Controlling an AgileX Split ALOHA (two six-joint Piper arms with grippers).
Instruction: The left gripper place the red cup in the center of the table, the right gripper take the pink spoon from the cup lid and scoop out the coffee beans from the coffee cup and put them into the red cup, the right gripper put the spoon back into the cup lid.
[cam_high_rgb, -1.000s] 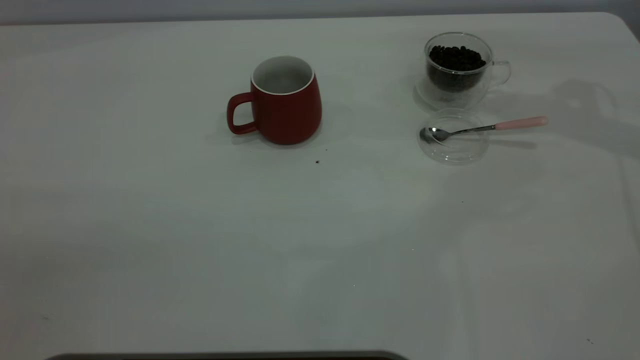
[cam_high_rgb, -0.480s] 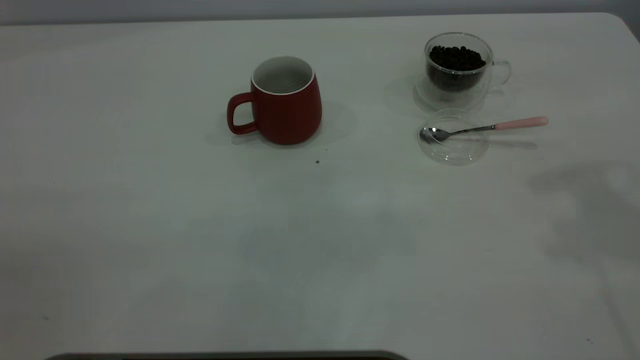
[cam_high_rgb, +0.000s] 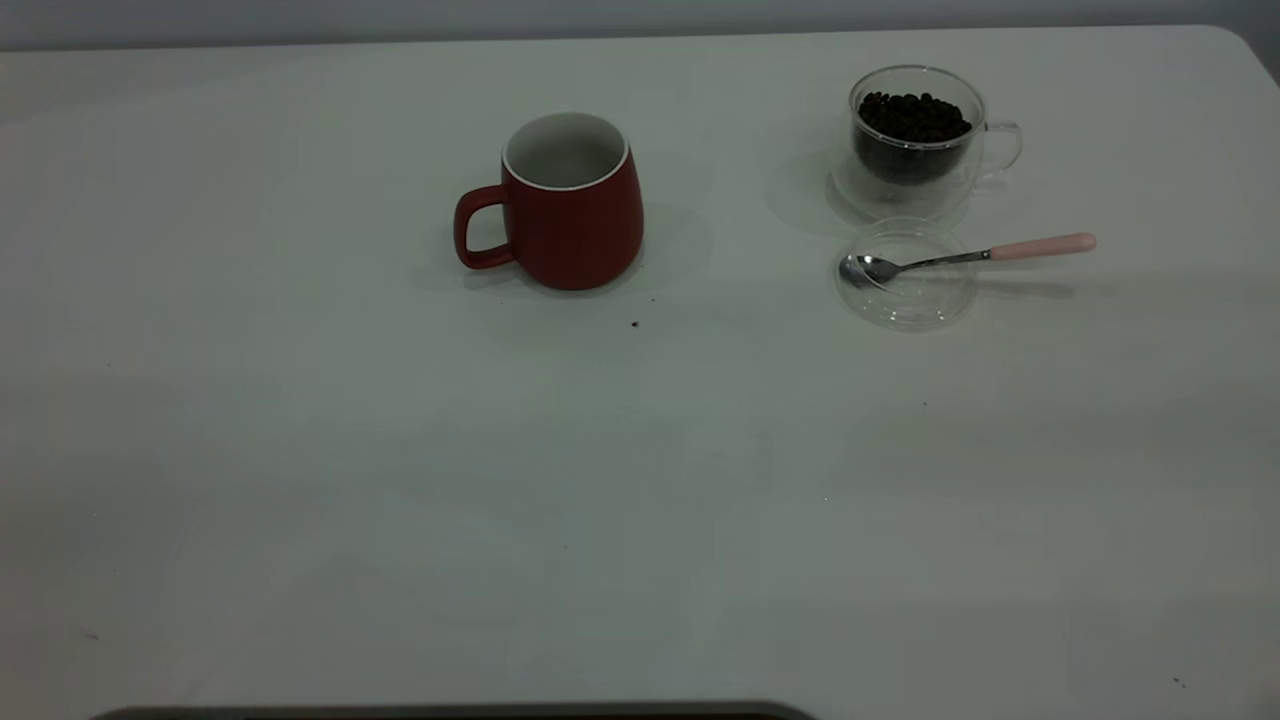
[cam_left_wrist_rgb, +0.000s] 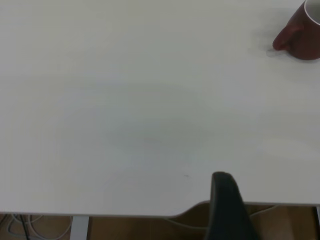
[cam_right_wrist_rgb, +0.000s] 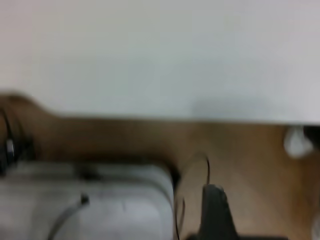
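On the white bench (cam_high_rgb: 300, 450) the red cup (cam_high_rgb: 570, 205) stands upright near the middle toward the far side, handle to the exterior view's left, its white inside showing no beans, with a dark speck (cam_high_rgb: 634, 323) on the bench just in front of it. Well to its right the clear glass coffee cup (cam_high_rgb: 915, 140) is filled with coffee beans (cam_high_rgb: 913, 115), and just in front of it the clear cup lid (cam_high_rgb: 905, 275) holds the bowl of the pink spoon (cam_high_rgb: 970, 256), whose pink handle sticks out over the rim to the right. Neither arm appears in the exterior view: each wrist view shows only one dark finger, of the left end effector (cam_left_wrist_rgb: 227, 207) at the bench's edge far from the red cup and of the right end effector (cam_right_wrist_rgb: 215, 212) off the bench over the floor, so I cannot tell how wide either is
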